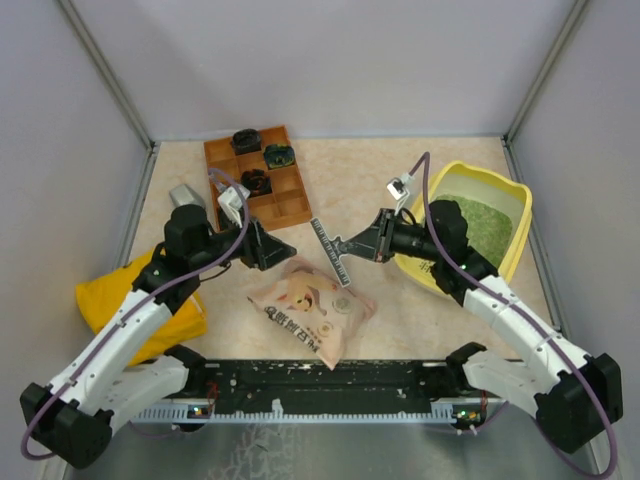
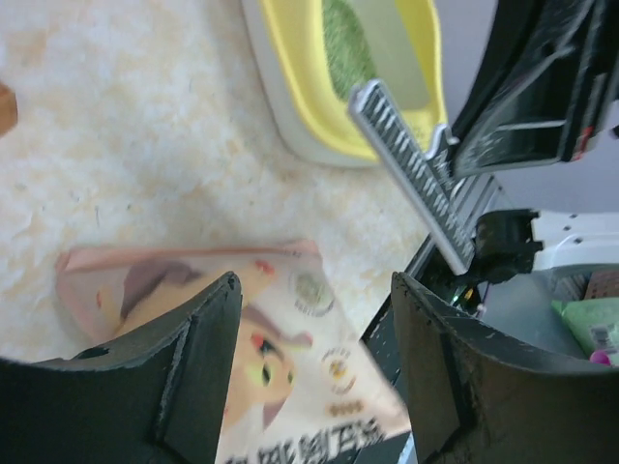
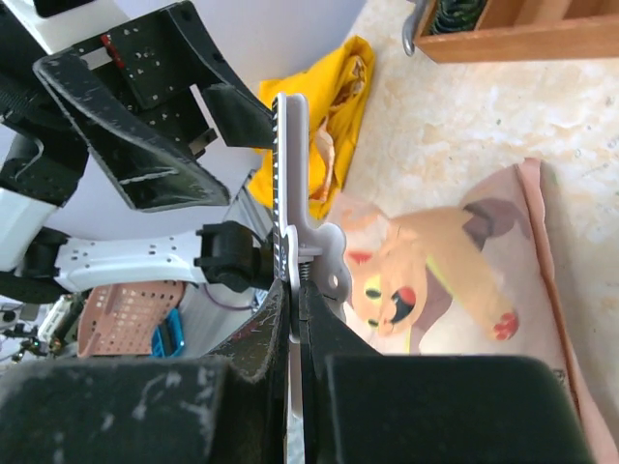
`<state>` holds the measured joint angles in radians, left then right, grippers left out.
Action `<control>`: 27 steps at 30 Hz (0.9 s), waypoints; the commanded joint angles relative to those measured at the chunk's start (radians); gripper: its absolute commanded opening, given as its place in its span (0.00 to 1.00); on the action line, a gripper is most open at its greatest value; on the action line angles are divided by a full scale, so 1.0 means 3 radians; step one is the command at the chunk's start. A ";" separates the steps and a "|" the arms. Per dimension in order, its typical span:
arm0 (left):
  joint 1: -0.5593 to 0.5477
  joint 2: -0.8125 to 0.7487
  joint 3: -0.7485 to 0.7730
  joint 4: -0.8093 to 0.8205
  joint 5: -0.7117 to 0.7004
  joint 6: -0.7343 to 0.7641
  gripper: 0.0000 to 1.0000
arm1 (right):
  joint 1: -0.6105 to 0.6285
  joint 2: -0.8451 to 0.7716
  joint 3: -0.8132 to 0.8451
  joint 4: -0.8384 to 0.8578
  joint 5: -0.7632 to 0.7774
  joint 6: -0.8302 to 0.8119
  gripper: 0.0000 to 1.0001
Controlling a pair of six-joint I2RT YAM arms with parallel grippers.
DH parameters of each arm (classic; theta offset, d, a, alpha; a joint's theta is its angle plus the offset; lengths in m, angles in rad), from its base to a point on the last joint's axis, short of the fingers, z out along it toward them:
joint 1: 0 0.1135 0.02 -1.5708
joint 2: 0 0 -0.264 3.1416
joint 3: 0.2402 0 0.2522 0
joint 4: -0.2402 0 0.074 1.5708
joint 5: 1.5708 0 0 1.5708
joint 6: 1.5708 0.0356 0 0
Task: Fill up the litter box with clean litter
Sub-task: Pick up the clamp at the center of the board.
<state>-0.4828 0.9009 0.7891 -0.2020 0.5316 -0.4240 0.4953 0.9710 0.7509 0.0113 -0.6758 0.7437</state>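
Right hand [image 1: 368, 241] with grey scoop [image 1: 334, 251], just beside litter box [image 1: 480, 170].

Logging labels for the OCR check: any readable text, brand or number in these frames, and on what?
Pink pouch: printed characters along one edge and small round seals, too blurred to read.
Grey scoop in the right claw: no marking seen.
Yellow litter box: no label seen.
Nothing legible overall.

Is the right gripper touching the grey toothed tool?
Touching. Right wrist view: the right gripper has its jaws shut on the handle of the grey toothed tool.
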 commanded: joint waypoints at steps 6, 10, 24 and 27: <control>-0.0007 -0.0097 0.0010 0.1218 0.0299 -0.0842 0.73 | 0.0111 0.0074 0.0206 0.0906 -0.0057 0.0408 0.00; -0.0008 -0.0007 0.0004 0.1391 0.0394 -0.0952 0.73 | 0.0203 0.0180 0.0266 0.1029 -0.0099 0.0495 0.00; -0.0007 0.0118 -0.0077 0.1417 0.0457 -0.1042 0.62 | 0.0418 0.0230 0.0164 0.1223 -0.0053 0.0609 0.00; -0.0007 0.0131 -0.0094 0.1447 0.0479 -0.1089 0.50 | 0.0427 0.0224 0.0151 0.1201 -0.0052 0.0601 0.00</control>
<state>-0.4828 0.9344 0.7757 0.2020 0.6567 -0.7307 0.6071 1.0618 0.7803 0.3065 -0.6933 0.9203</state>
